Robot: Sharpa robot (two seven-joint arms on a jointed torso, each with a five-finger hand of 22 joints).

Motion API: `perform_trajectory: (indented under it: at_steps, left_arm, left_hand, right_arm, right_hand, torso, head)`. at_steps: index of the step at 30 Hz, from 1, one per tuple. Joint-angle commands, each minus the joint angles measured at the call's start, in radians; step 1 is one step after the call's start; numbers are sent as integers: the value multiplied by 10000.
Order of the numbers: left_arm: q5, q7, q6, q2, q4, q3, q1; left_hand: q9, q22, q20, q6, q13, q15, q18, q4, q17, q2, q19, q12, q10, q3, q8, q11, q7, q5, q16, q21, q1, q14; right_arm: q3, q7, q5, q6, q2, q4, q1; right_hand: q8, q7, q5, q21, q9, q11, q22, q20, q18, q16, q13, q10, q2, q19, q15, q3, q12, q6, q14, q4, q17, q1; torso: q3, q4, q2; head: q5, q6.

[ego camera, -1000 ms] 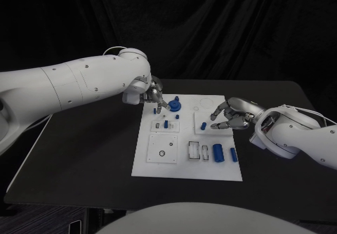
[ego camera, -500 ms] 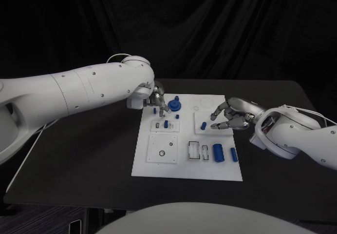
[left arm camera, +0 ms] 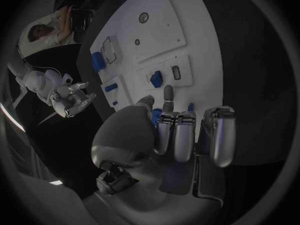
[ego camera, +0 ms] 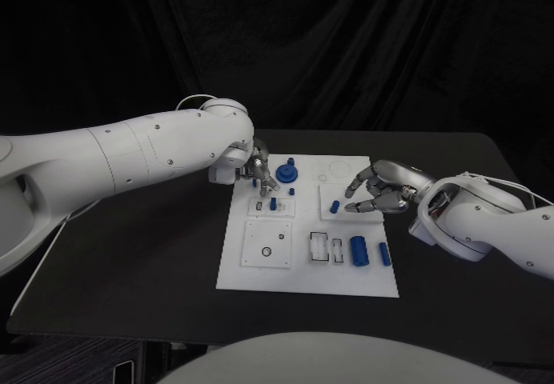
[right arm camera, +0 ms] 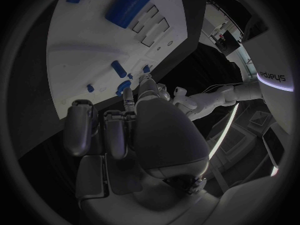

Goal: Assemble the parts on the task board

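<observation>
Fingers (ego camera: 264,171) of the left hand (ego camera: 253,165) point down over the far left corner of the task board (ego camera: 310,276), spread and holding nothing; a blue knobbed part (ego camera: 287,171) stands just beside their tips. Left wrist view: fingers (left arm camera: 176,133) partly curled, tips over the board (left arm camera: 206,60), nothing gripped. Fingers (ego camera: 363,186) of the right hand (ego camera: 384,190) curve over the board's right side, apart, nothing visibly held; a small blue part (ego camera: 350,192) lies at their tips. Two blue cylinders (ego camera: 359,250) lie nearer the robot, well apart from both hands. Board sits mid table (ego camera: 138,264).
</observation>
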Motion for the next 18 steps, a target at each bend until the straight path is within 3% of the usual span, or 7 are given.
perform_trajectory:
  at_steps: [1, 10, 18]
  left_arm:
    - [25, -35, 59, 36, -5, 9, -49]
    - [25, 52, -4, 45, 39, 9, -135]
    - [25, 209, -111, 41, 60, 9, -171]
  left_hand:
    - [-16, 2255, 37, 69, 2630, 55, -7, -10, 2635, 24, 450, 36, 1058, 79, -39, 53, -17, 40, 27, -26, 67, 1022]
    - [-21, 2245, 35, 74, 2630, 53, 0, -17, 2635, 20, 434, 36, 1058, 99, -52, 50, -20, 63, 27, -56, 67, 1022]
    - [-35, 2243, 32, 69, 2630, 47, 2, -62, 2635, 3, 430, 36, 1058, 167, -99, 46, -25, 104, 27, -64, 95, 1022]
  right_arm:
    - [4, 11, -65, -110, 7, 30, -8]
    - [4, -7, -65, -93, 19, 22, -8]
    - [4, -44, -65, -42, 32, 6, -9]
  right_hand:
    - [-57, -9, 34, -48, -13, -175, 1603, -36, -58, -16, -519, 128, 115, -24, -47, -52, -63, 77, 760, -10, 1310, 18]
    - [-57, -9, 34, -48, -13, -175, 1603, -36, -58, -16, -519, 128, 115, -24, -47, -52, -63, 77, 760, -10, 1310, 18]
    - [-57, -9, 34, -48, -13, -175, 1603, -36, -58, -16, -519, 128, 115, -24, -47, -52, -63, 77, 760, -10, 1310, 18]
  torso:
    - [0, -14, -3]
    - [16, 2, -4]
    - [4, -3, 4]
  head:
    - [-4, 1]
    - [-5, 1]
    - [33, 1]
